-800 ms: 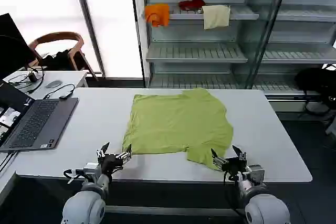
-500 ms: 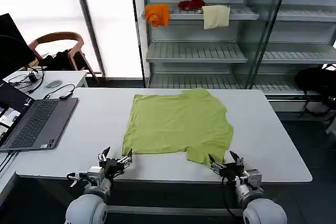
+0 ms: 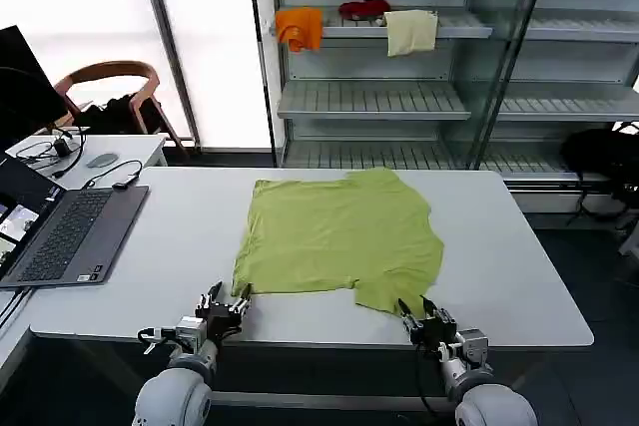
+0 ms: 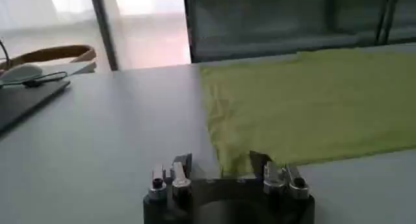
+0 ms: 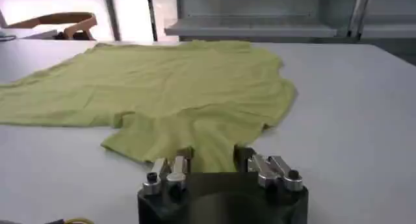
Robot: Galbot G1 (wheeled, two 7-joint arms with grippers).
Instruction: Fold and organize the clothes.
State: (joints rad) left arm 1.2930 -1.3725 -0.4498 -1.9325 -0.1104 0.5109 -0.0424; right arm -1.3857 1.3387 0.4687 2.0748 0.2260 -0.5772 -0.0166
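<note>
Head view has the lime T-shirt (image 3: 339, 238) spread flat across the middle of the white table (image 3: 519, 276), reaching from near the far edge most of the way toward the near edge, with a laptop (image 3: 70, 236) well apart by the table's left edge. Both grippers sit low at the near edge. The left gripper (image 3: 224, 304) has its fingers apart and is just short of the shirt's near-left corner; in the left wrist view that corner of the cloth lies straight ahead between the spread fingers (image 4: 182, 163), close but seemingly not yet between them. The right gripper (image 3: 422, 314) also has its fingers apart, and the right wrist view shows the near-right flap of the shirt, probably a sleeve, lying directly in front of its opening, the fabric edge touching or nearly touching the fingers (image 5: 242, 155).

The shirt lies forward of both grippers, its near hem running left to right along the table edge, so each arm faces its own corner. The right looks slightly nearer its cloth. I judge the coming step to be a short push forward, then closing on both corners
</note>
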